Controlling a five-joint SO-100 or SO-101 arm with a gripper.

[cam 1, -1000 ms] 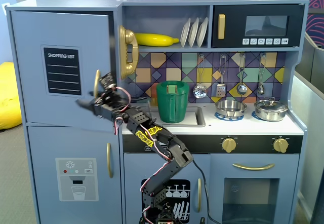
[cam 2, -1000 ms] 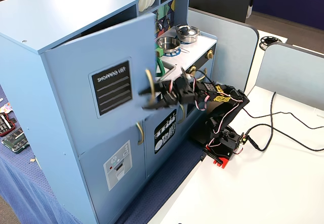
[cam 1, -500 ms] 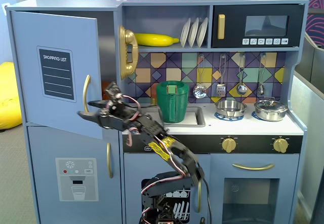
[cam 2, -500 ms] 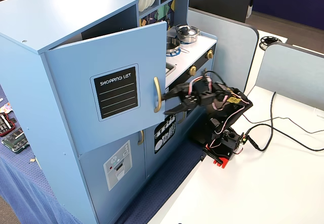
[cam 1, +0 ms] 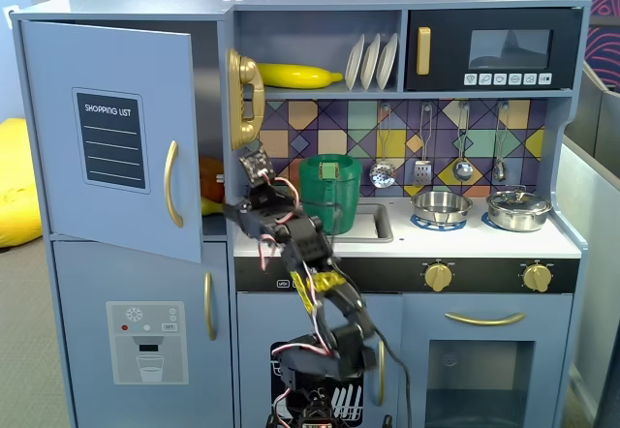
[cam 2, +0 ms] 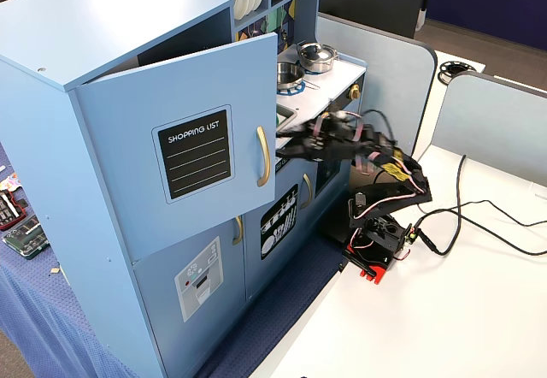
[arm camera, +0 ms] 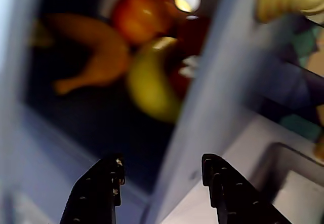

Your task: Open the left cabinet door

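The left cabinet door (cam 1: 111, 137), blue-grey with a black "SHOPPING LIST" board and a curved gold handle (cam 1: 171, 184), stands swung partly open; it also shows in the other fixed view (cam 2: 171, 164). My gripper (cam 1: 254, 165) is raised just right of the door's free edge, in front of the cabinet opening, and touches nothing. In the wrist view the gripper (arm camera: 162, 165) is open and empty, its black fingers (arm camera: 109, 183) apart. It faces the dark cabinet inside, where blurred toy food lies: a yellow fruit (arm camera: 152, 82), a red apple (arm camera: 136, 16) and an orange piece (arm camera: 96, 51).
A gold toy phone (cam 1: 244, 99) hangs on the partition right of the opening. A green cup (cam 1: 329, 191) sits in the sink beside the arm. The lower door with a water-dispenser graphic (cam 1: 145, 341) is shut. Cables (cam 2: 479, 224) lie on the white table.
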